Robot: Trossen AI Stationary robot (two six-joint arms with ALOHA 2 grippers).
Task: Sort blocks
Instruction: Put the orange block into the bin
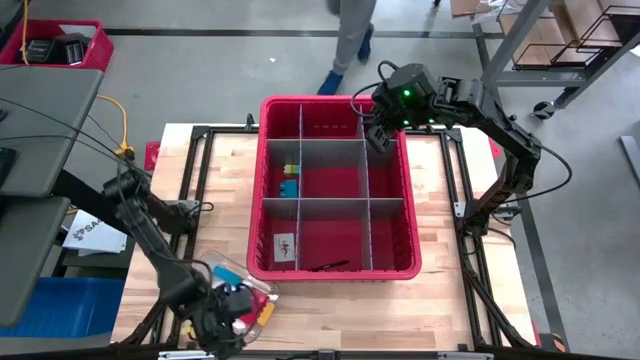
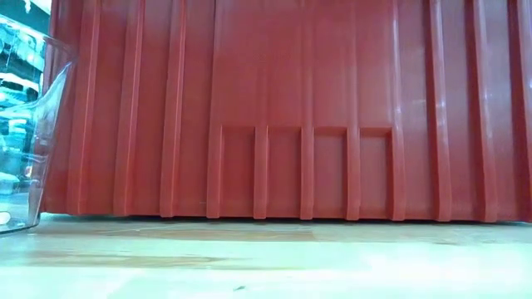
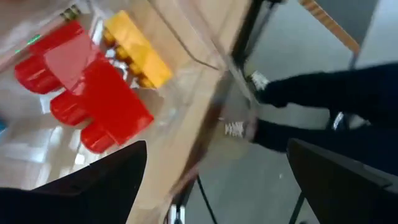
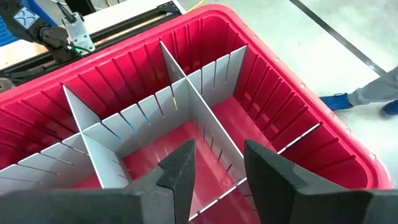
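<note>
A clear plastic container (image 1: 232, 282) lies on the table near its front left and holds loose blocks. In the left wrist view a red block (image 3: 87, 87) and a yellow block (image 3: 137, 50) show through its wall. My left gripper (image 1: 225, 312) is at this container, open and empty, its fingers (image 3: 93, 186) spread wide. A blue block and a green-yellow block (image 1: 290, 180) lie on the floor of the red bin's (image 1: 262, 200) left middle compartment. My right gripper (image 1: 380, 132) hangs open and empty (image 4: 217, 168) over the bin's far right compartment.
Grey slotted dividers (image 4: 186, 93) split the bin into compartments. A white card (image 1: 284, 247) and a thin black object (image 1: 330, 266) lie in the near compartments. The bin's wall (image 2: 291, 108) fills the low view. A person's legs (image 1: 350, 40) show beyond the far edge.
</note>
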